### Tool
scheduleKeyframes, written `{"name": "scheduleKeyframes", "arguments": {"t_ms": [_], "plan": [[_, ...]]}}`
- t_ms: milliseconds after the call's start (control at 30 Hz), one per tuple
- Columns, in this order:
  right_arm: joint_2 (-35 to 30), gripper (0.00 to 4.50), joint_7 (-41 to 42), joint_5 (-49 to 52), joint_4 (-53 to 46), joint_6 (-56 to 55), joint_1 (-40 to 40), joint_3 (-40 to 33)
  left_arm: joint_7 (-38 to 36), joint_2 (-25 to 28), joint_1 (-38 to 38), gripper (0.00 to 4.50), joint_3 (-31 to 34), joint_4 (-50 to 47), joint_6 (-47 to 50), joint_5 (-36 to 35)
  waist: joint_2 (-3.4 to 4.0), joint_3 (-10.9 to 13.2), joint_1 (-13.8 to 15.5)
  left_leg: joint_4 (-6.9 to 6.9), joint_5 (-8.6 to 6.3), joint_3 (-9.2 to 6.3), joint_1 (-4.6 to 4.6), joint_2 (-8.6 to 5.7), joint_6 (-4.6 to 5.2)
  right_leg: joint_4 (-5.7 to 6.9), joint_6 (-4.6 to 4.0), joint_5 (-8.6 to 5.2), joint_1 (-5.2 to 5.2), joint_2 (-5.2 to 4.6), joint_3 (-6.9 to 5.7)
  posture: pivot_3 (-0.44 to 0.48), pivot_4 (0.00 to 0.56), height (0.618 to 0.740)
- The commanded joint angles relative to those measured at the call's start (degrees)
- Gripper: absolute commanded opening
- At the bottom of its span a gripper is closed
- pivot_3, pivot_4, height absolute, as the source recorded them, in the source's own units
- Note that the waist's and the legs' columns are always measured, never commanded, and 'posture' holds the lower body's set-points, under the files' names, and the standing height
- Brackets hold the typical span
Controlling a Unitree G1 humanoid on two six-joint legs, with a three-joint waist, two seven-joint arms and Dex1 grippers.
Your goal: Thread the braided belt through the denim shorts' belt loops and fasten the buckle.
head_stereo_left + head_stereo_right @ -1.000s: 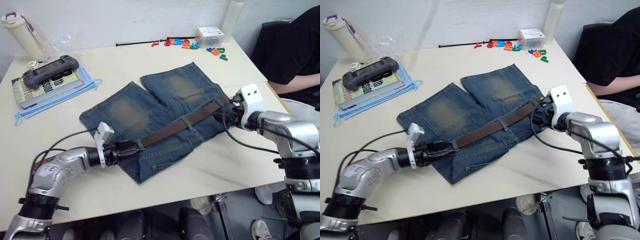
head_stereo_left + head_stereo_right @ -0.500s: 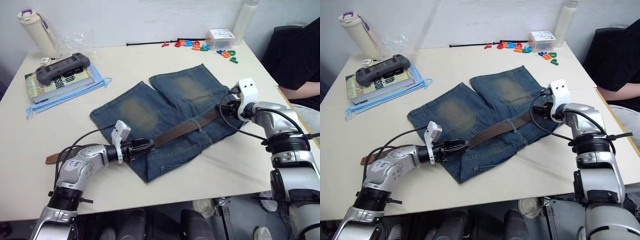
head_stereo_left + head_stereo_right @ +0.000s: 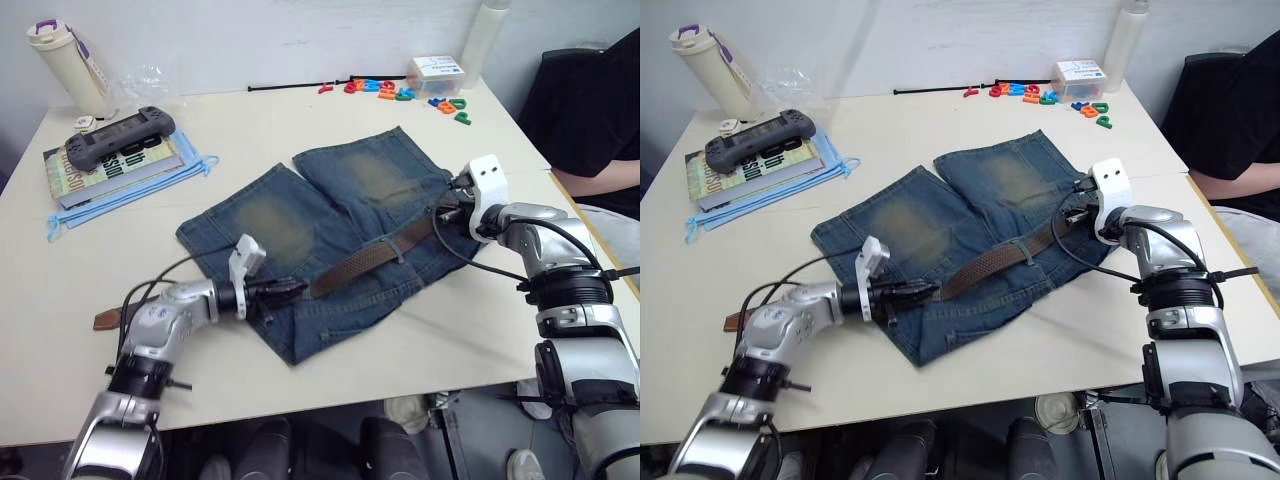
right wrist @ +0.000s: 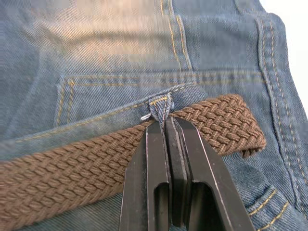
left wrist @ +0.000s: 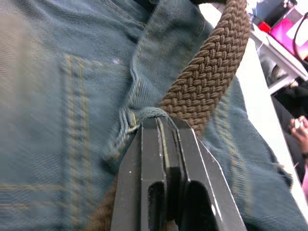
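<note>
Cream worktop (image 3: 330,350) carries everything under inspection, and the denim shorts (image 3: 300,215) lie flat at its centre, waistband nearest me, legs pointing away.

Nearest item: my left claw (image 3: 292,289), fingers pressed together on a belt loop (image 5: 147,114) at the waistband's left end. I judge this pinch and the right one hold the garment by its loops to drag it straight, belt and all. The braided belt (image 3: 375,255) runs along the waistband under a middle loop (image 3: 398,246). Its tan leather tip (image 3: 106,319) rests on the bare surface left of the shorts, well apart from them.

Further right, my right claw (image 3: 446,212) is clenched on another loop (image 4: 161,106), with the belt's far end (image 4: 240,122) just beyond it. No buckle is visible at that end, so fastening is not yet possible to assess.

Beyond the shorts: a game controller (image 3: 120,130) on a book (image 3: 90,168), a bottle (image 3: 62,62), coloured letters (image 3: 400,90), and a seated person (image 3: 600,110) at the right edge.
</note>
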Motion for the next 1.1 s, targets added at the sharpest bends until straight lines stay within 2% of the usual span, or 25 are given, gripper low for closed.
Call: {"name": "scheduleKeyframes", "arguments": {"t_ms": [33,167,333,533,667,733,833,967,1100], "plan": [[0.21,0.02,-1.44,2.83,-8.39,0.43,0.86,-4.88,-0.1,2.86,-5.49,0.0,1.56,11.18,-9.55,7.23,0.0,0.0,-0.24,-0.02,0.0,-0.01,0.01,0.01,-0.01,0.03,0.0,0.0,-0.03,0.02,0.02,0.0,0.15,0.714],[1.4,0.02,-3.62,5.42,-15.79,3.03,3.63,-8.78,0.56,5.3,-12.98,0.0,2.13,25.6,-20.75,13.39,0.0,0.0,-0.71,-0.11,0.0,-0.01,-0.04,0.06,-0.02,0.09,-0.01,0.0,-0.11,0.06,0.01,0.0,0.15,0.714],[2.9,0.02,-5.74,7.7,-20.61,7.69,6.02,-10.83,0.72,6.59,-17.34,0.0,1.43,36.79,-31.18,19.25,0.0,0.0,-1.36,-0.08,0.0,0.0,-0.17,0.06,-0.01,0.1,0.0,0.01,-0.22,0.05,-0.01,0.0,0.15,0.714],[4.75,0.02,-7.53,8.04,-24.04,11.17,10.08,-9.34,2.55,5.64,-20.84,0.0,2.46,41.96,-39.26,21.87,0.0,0.0,-1.36,-0.06,-0.01,0.0,-0.19,0.06,0.01,0.15,0.0,0.01,-0.24,0.05,-0.01,0.0,0.15,0.714],[4.22,0.02,-6.44,7.75,-27.06,9.31,12.77,-8.39,4.17,4.98,-20.52,0.0,5.55,39.4,-48.49,20.86,-0.01,0.0,-1.32,-0.03,-0.02,0.05,-0.36,0.05,0.03,0.26,0.01,0.01,-0.49,0.02,0.02,0.0,0.15,0.714],[2.85,0.02,-3.89,8.32,-32.16,7.69,16.31,-7.71,3.96,5.23,-17.14,0.0,7.9,33.82,-58.06,19.46,-0.05,0.02,-1.29,-0.01,-0.02,0.16,-0.58,0.05,0.02,0.46,0.0,0.01,-0.88,-0.02,-0.02,0.0,0.15,0.714],[1.54,0.02,-1.49,10.43,-39.85,7.16,21.09,-8.49,4.31,6.14,-11.11,0.0,9.7,26.25,-63.69,19.54,-0.04,0.02,-1.27,-0.03,-0.06,0.39,-0.61,0.1,0.09,0.55,0.0,0.01,-1.05,-0.23,-0.37,0.0,0.15,0.714],[-3.39,0.02,2.84,13.43,-52.69,8.73,30.28,-9.09,5.95,9.51,3.41,0.0,10.09,12.82,-75.82,24.37,-0.04,0.02,-1.52,-0.03,-0.23,0.8,-0.45,0.24,0.18,0.51,-0.03,0.04,-1.05,-0.34,-0.58,0.0,0.15,0.714],[-11.01,0.02,7.38,12.06,-60.01,6.08,39.37,-7.8,11.11,11.72,12.77,0.0,11.76,9.94,-86.08,31.21,-0.05,0.02,-0.81,0.05,-0.31,0.94,-0.42,0.39,0.21,0.45,-0.08,0.07,-0.96,-0.33,-0.67,0.0,0.15,0.714]]}}
